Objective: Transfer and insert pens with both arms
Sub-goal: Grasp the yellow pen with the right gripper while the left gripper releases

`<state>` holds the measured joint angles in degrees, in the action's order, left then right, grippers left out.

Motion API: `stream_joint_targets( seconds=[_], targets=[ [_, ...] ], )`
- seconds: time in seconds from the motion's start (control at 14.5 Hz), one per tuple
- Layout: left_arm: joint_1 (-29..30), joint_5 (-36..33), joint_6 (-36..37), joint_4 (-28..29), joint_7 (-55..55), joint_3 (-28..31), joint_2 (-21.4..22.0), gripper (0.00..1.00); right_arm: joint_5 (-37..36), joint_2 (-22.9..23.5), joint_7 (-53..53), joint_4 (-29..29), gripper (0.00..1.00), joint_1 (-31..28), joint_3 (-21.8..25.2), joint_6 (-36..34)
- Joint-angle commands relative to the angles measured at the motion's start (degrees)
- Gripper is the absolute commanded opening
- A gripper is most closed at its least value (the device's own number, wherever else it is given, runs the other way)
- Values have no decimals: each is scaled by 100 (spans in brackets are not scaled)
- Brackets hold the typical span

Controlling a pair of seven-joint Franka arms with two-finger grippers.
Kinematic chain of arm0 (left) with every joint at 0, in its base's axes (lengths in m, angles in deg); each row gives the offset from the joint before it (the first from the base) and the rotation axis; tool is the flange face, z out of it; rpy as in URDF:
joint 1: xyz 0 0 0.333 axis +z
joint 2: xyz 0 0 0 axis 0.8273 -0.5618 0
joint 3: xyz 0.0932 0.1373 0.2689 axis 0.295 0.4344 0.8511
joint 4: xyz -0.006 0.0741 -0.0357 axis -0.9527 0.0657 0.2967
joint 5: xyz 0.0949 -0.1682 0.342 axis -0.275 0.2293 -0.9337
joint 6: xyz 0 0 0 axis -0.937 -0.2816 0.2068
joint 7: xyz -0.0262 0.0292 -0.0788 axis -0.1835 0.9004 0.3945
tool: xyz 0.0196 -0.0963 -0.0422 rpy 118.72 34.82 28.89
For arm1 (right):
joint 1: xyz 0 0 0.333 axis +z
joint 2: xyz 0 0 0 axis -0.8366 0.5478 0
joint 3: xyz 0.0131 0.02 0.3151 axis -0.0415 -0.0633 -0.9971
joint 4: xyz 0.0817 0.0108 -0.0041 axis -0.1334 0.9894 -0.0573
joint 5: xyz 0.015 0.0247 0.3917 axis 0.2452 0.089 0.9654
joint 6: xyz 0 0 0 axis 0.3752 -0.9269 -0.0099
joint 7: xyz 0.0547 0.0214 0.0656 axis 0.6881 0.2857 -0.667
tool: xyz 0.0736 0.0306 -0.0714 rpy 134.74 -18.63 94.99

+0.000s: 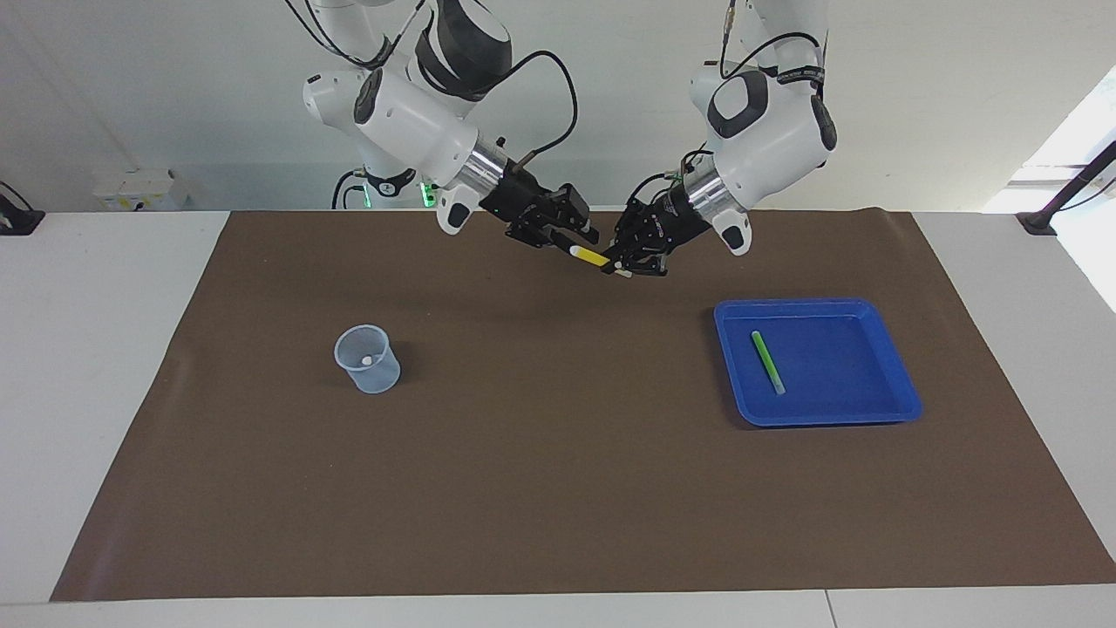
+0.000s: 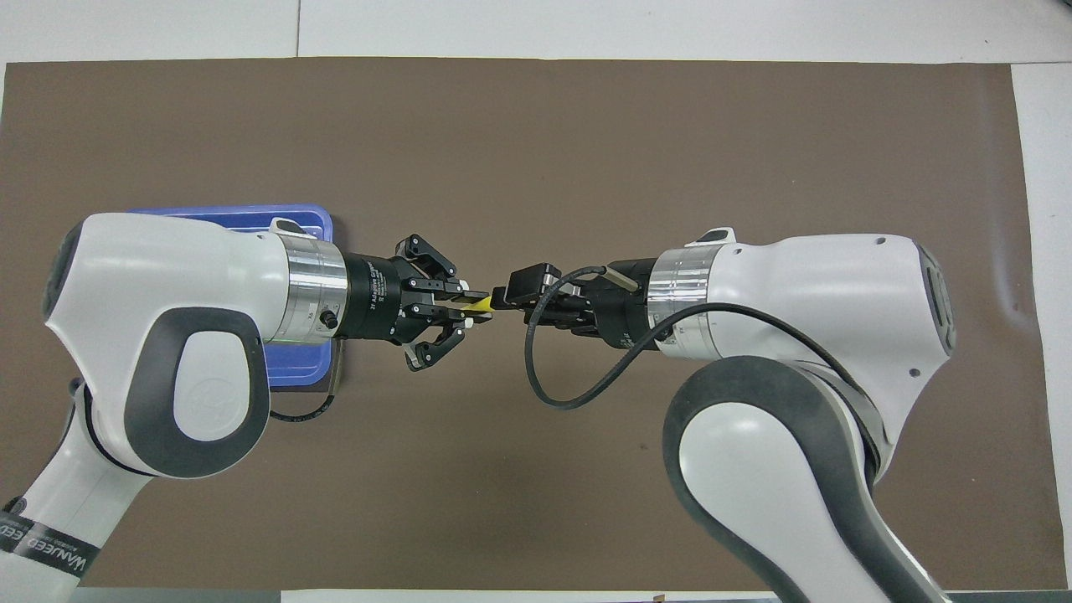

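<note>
The arms [image 1: 767,131] are showing glossy white plastic shells with polished metal wrist rings. The brown mat [image 1: 558,488] is looking matt, the blue tray [image 1: 898,392] smooth plastic, the cup [image 1: 367,358] translucent plastic.

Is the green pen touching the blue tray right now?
Touching. In the facing view the green pen lies flat on the floor of the blue tray, with no gap or shadow under it; no gripper is near it.

yellow pen with whitish end [image 1: 592,257], green pen with pale end [image 1: 767,362] in solid blue plastic tray [image 1: 881,384], translucent pale-blue plastic cup [image 1: 367,358], plain brown mat [image 1: 558,488], white table [image 1: 96,349].
</note>
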<state>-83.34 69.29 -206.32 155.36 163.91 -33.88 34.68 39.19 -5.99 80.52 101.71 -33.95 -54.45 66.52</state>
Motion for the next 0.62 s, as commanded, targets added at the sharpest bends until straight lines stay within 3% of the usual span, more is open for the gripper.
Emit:
stream_joint_targets(
  seconds=[0.0, 0.07, 0.55],
  targets=[
    [-95, 106, -130, 212, 62, 53, 200, 0, -88, -29, -28, 61, 37, -16, -10, 151],
    [-95, 106, -130, 212, 62, 53, 200, 0, -88, -29, -11, 61, 32, -16, -10, 194],
    [-86, 106, -130, 212, 62, 62, 200, 0, -79, 7, -2, 53, 32, -69, -10, 221]
  ],
)
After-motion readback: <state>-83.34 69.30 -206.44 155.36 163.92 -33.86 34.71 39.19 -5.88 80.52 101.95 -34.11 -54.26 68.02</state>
